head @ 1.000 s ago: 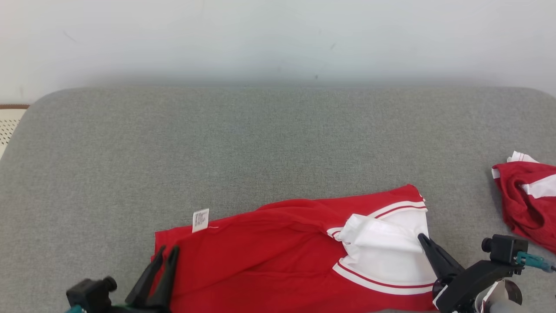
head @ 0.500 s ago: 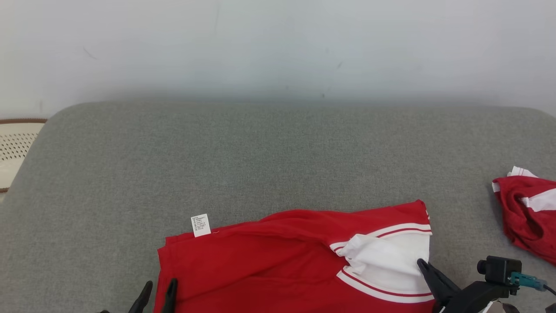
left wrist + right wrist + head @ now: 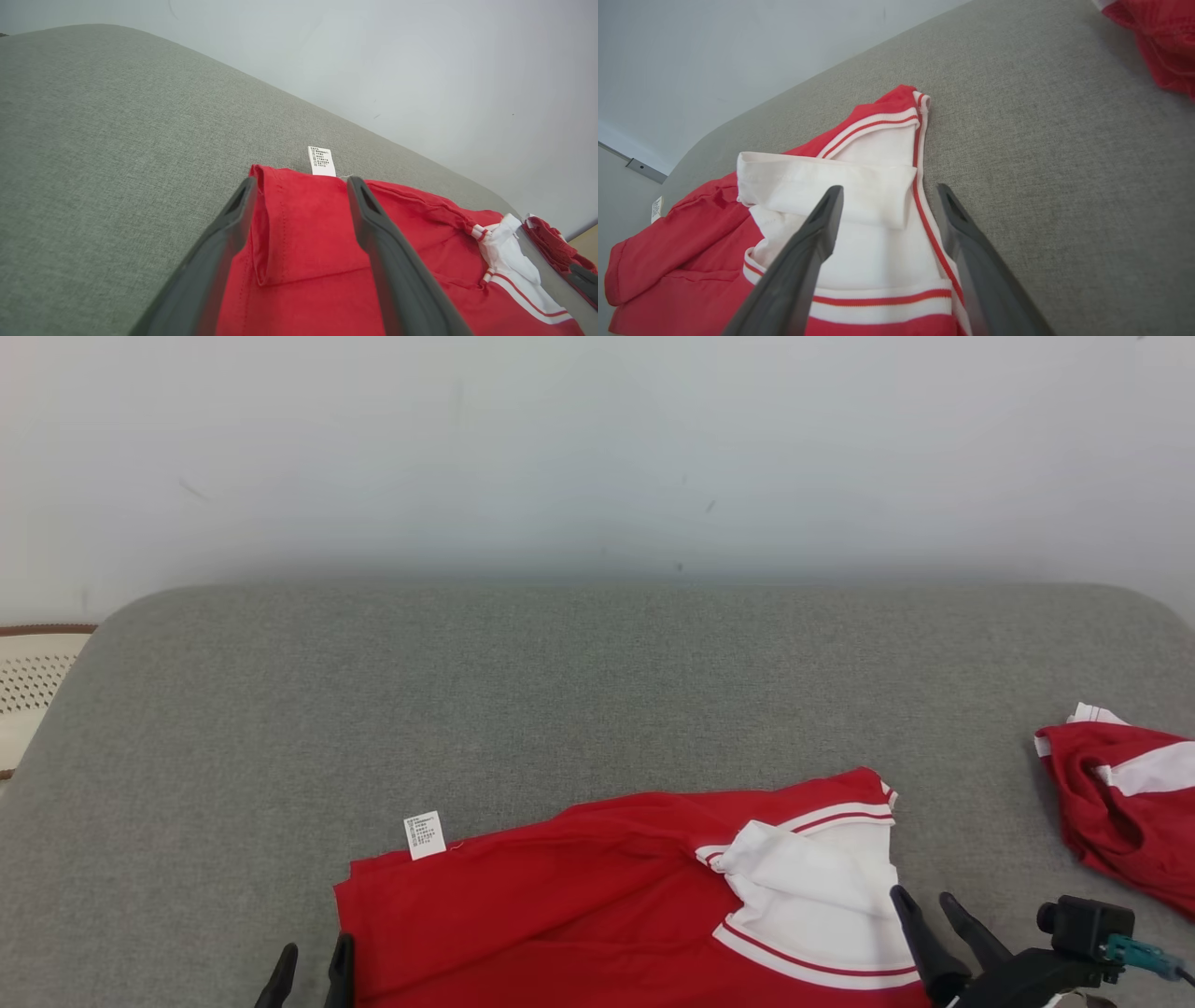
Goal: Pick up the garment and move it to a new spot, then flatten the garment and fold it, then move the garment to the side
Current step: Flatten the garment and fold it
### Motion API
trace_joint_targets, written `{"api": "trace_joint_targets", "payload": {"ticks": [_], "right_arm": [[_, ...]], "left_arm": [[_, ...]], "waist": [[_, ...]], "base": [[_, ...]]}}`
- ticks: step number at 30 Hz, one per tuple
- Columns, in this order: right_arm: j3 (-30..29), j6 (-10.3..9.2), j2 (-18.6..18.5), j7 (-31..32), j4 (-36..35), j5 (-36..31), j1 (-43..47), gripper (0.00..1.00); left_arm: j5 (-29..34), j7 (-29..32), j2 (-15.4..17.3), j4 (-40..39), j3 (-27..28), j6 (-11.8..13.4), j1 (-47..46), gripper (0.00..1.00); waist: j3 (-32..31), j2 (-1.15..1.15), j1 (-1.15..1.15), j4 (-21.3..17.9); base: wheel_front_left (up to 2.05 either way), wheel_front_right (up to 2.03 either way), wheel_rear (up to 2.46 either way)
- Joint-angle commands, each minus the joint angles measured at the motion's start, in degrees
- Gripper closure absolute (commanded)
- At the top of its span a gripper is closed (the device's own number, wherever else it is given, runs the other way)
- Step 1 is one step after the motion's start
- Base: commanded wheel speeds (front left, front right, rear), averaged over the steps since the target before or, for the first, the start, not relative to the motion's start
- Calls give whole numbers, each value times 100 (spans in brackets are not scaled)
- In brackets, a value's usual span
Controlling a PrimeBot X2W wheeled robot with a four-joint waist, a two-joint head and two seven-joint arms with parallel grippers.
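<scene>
A red garment (image 3: 579, 896) with a white, red-striped end (image 3: 822, 896) lies on the grey cushion's near middle, a white care label (image 3: 425, 834) sticking out at its far left edge. My left gripper (image 3: 313, 971) stands open at the garment's left edge; in the left wrist view the red cloth (image 3: 303, 233) lies below its spread fingers (image 3: 373, 224). My right gripper (image 3: 924, 907) is open at the white end; in the right wrist view its fingers (image 3: 822, 224) straddle the white band's (image 3: 859, 186) edge without holding it.
A second crumpled red and white garment (image 3: 1130, 803) lies at the cushion's right edge. The grey cushion (image 3: 597, 709) stretches wide behind, ending at a pale wall (image 3: 597, 448). A perforated cream object (image 3: 28, 686) sits past the left edge.
Both grippers have opened and let go of the garment, the right one last. Both have drawn back toward the near edge. The camera has tilted, shifting the scene down.
</scene>
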Motion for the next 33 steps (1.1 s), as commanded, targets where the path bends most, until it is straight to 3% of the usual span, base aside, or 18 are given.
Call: {"api": "trace_joint_targets", "payload": {"ticks": [1, 7, 12, 28, 29, 30, 32, 33], "right_arm": [[-109, -4, 105, -23, -19, -191, 71, 0], [-257, -4, 407, -23, -94, -766, -77, 0], [-11, -4, 550, -23, -58, -1012, -376, 0], [541, -4, 665, -23, 697, -1432, -1128, 0], [590, -4, 672, -23, 751, -1435, -1156, 46], [659, -4, 676, -23, 801, -1440, -1184, 60], [745, -4, 678, -24, 854, -1391, -1236, 100], [779, -4, 675, -24, 871, -1373, -1247, 100]], "left_arm": [[162, -3, -51, -53, 128, -1, 122, 0], [352, -4, -211, -115, 227, -1, 154, 0], [377, -4, -235, -125, 208, -1, 160, 0], [300, -3, -308, -96, 140, -1, 231, 0], [301, -3, -313, -99, 140, -1, 227, 0], [291, -3, -320, -103, 144, -1, 223, 0], [281, -3, -335, -111, 160, -1, 197, 0], [268, -3, -343, -124, 158, -1, 167, 0]], "waist": [[2, 0, 0, 21], [47, 0, 0, 177], [79, 0, 0, 391], [214, 0, 0, 826], [223, 0, 0, 830], [235, 0, 0, 832], [261, 0, 0, 826], [276, 0, 0, 819]], "base": [[0, 0, 0], [0, 0, 0], [0, 0, 0], [0, 0, 0], [0, 0, 0], [0, 0, 0], [0, 0, 0], [0, 0, 0]]}}
